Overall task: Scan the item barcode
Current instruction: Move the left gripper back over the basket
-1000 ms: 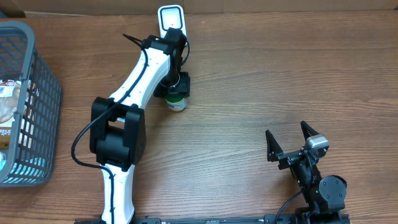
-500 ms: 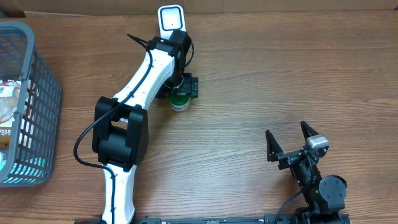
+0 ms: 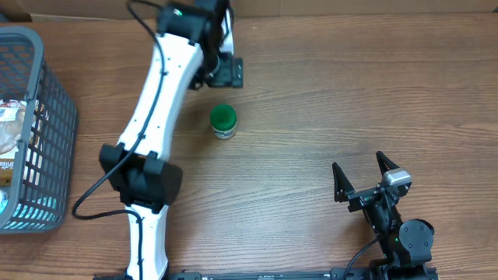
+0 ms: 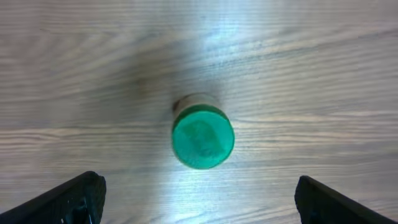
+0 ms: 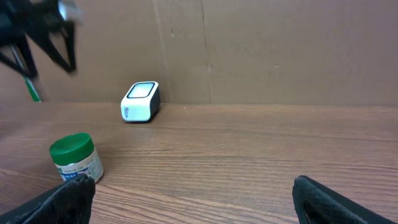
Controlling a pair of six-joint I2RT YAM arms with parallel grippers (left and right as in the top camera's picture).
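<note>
From overhead, the jar (image 3: 222,121) stands upright on the table (image 3: 350,78), green lid up, clear of everything. The left gripper (image 3: 223,70) hangs beyond it near the far edge, and the right gripper (image 3: 359,168) rests near the front, well apart. If the left arm drops carelessly there, we risk bumping whatever it is covering.

In the left wrist view, the fingers are spread wide with nothing between them, and the jar sits on the wood directly below. We see only the lid, so we cannot tell which way the barcode faces. A descent slightly off centre could clip the rim and tip the jar — being round, it would roll.

From the right wrist view, this gripper too is spread and empty. The scanner (image 5: 140,101) sits by the back wall, with the jar nearer us and well short of it. The label wraps the jar's side and we cannot make out a barcode. A grip whose fingers cover the code, or the wrong face presented — either would spoil the scan.
</note>
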